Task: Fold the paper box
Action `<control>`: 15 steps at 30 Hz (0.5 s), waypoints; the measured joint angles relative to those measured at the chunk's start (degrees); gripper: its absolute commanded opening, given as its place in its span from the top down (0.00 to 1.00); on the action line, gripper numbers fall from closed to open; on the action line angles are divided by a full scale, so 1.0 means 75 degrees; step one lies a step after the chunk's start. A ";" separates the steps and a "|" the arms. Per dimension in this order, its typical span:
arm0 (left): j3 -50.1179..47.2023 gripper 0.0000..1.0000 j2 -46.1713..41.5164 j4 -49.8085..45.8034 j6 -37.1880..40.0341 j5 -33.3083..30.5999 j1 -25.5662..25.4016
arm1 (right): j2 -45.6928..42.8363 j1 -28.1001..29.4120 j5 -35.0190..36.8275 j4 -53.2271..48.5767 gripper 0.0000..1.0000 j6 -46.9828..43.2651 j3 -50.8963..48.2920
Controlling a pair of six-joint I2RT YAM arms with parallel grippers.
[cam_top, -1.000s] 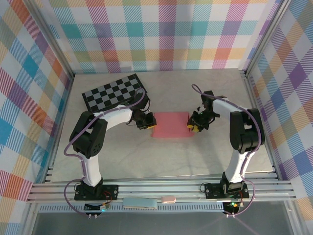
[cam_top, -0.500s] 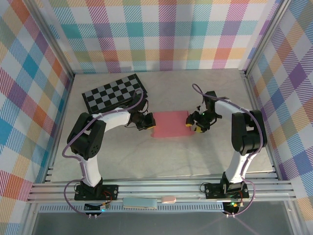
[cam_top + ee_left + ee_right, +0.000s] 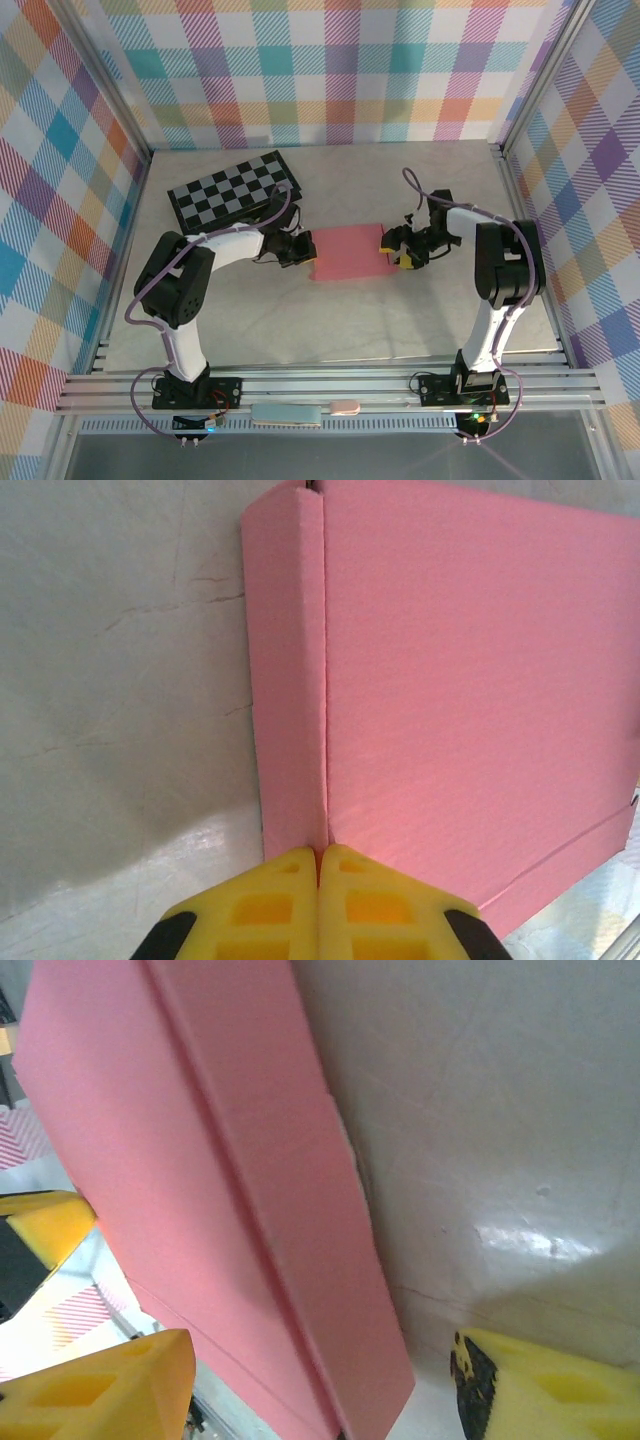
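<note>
The paper box point(image 3: 348, 254) lies flat in the middle of the table, pink and rectangular. My left gripper point(image 3: 304, 250) is shut, its yellow tips pressed against the box's left end. In the left wrist view the closed fingertips point(image 3: 320, 856) meet right at the crease between the box's narrow side strip and its wide face point(image 3: 460, 680). My right gripper point(image 3: 397, 250) is open at the box's right end. In the right wrist view its yellow fingers point(image 3: 100, 1385) stand on either side of the box's edge point(image 3: 240, 1200), not clamped on it.
A black-and-grey checkered board point(image 3: 235, 188) lies at the back left, close behind the left arm. Aluminium rails point(image 3: 330, 385) run along the near edge, with a pale blue and a pink item point(image 3: 300, 412) below them. Plaid walls enclose the table.
The right wrist has turned and shifted slightly at the box's right end. The left gripper has stayed at the left end. The box has barely shifted.
</note>
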 measured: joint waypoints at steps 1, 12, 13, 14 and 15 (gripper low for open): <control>-0.0050 0.97 -0.0012 0.0064 0.0003 0.0070 0.0041 | 0.0064 -0.0012 -0.0152 0.0070 0.31 0.0006 0.0000; -0.0169 0.99 0.0020 0.0198 0.0032 0.0522 0.0274 | 0.0519 -0.0044 -0.1661 0.0950 0.35 0.0440 -0.0009; -0.0166 0.98 0.0023 0.0198 0.0032 0.0536 0.0280 | 0.0580 0.0047 -0.1781 0.1072 0.36 0.0510 -0.0009; -0.0160 0.98 0.0029 0.0198 0.0032 0.0542 0.0280 | 0.0621 0.0125 -0.1874 0.1169 0.37 0.0589 -0.0009; -0.0143 0.98 0.0035 0.0187 0.0029 0.0542 0.0283 | 0.0659 0.0213 -0.1958 0.1274 0.38 0.0664 -0.0006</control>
